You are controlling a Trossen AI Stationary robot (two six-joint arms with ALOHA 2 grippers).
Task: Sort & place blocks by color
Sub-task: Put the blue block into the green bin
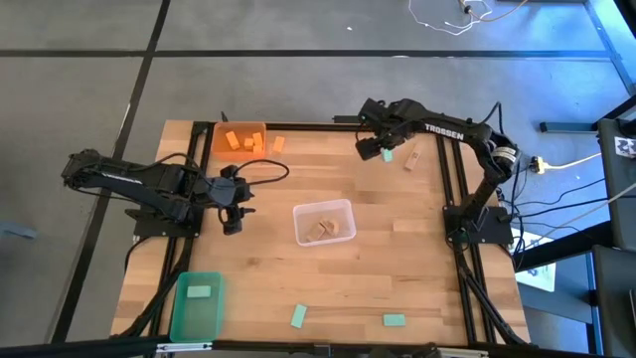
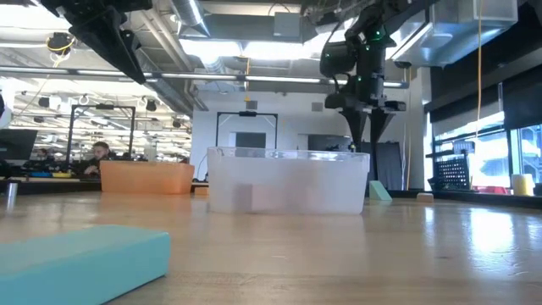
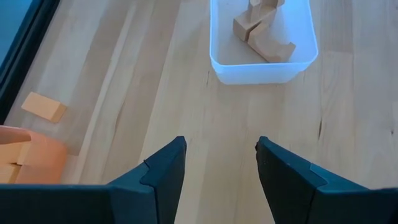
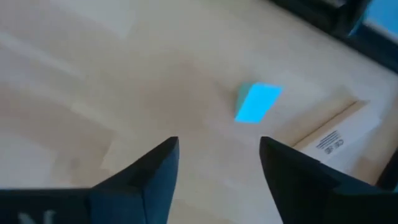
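Mint green block (image 4: 257, 103) flat on table at far right corner, beside tan block (image 1: 410, 161). Right gripper (image 4: 217, 171) just above, jaws spread, empty. Risk: off-centre descent nudging block sideways. Left gripper (image 3: 221, 168) spread, idle near clear bin (image 1: 348, 211).

Orange bin (image 3: 25, 155) cut off

Pale striped-plank wooden worktop (image 1: 397, 259) with black frame rails. Orange plastic bin (image 1: 238, 138) holds orange rectangular blocks (image 1: 234, 141); clear plastic bin (image 1: 325, 222) holds tan wood blocks (image 1: 323, 230); green plastic bin (image 1: 197, 304) holds a mint green block (image 1: 200, 292). Loose mint green blocks (image 1: 298, 316) lie on the wood; both end effectors are dark.
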